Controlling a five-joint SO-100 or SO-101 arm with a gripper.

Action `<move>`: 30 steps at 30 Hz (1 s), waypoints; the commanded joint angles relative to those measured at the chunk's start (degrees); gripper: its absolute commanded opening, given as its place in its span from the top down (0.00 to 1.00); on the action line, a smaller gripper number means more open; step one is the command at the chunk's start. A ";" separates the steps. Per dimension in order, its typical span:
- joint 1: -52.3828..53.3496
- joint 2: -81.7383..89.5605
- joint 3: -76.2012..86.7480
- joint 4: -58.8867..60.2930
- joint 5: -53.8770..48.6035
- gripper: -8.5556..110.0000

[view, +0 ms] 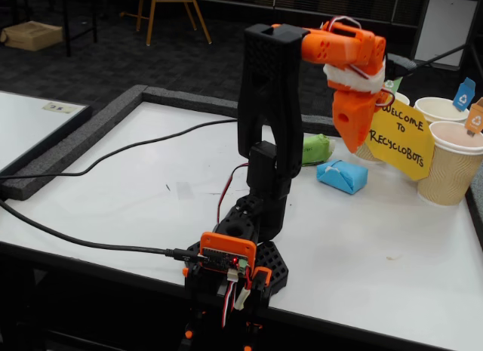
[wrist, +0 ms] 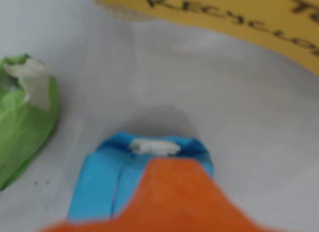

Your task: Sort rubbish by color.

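Note:
The light blue wad (view: 342,176) lies on the white table just in front of the yellow sign (view: 400,138). The green wad (view: 317,149) lies just behind it, to its left. In the wrist view the blue wad (wrist: 107,179) sits at bottom centre, partly covered by my orange gripper (wrist: 172,172), and the green wad (wrist: 25,122) is at the left edge. My gripper (view: 355,146) hangs point down a little above the blue wad, with its jaws together and nothing in them. The orange wad is out of view.
Beige ribbed paper cups with coloured tags stand at the right: one in front (view: 453,166), one behind it (view: 441,109), and one behind the sign (view: 394,99). Black cables (view: 113,156) cross the table's left side. The arm's base (view: 241,260) is clamped at the front edge.

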 commanded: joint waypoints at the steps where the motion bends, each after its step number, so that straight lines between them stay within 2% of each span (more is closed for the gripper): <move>1: 1.41 1.49 -11.69 6.77 1.23 0.93; 9: 0.09 1.58 -19.69 17.75 1.23 0.93; 17: -0.44 -1.32 -18.81 15.29 1.23 0.92; 25: 0.18 -3.96 -21.62 17.75 0.79 0.74; 30: -0.44 -5.01 -23.20 23.20 0.97 0.68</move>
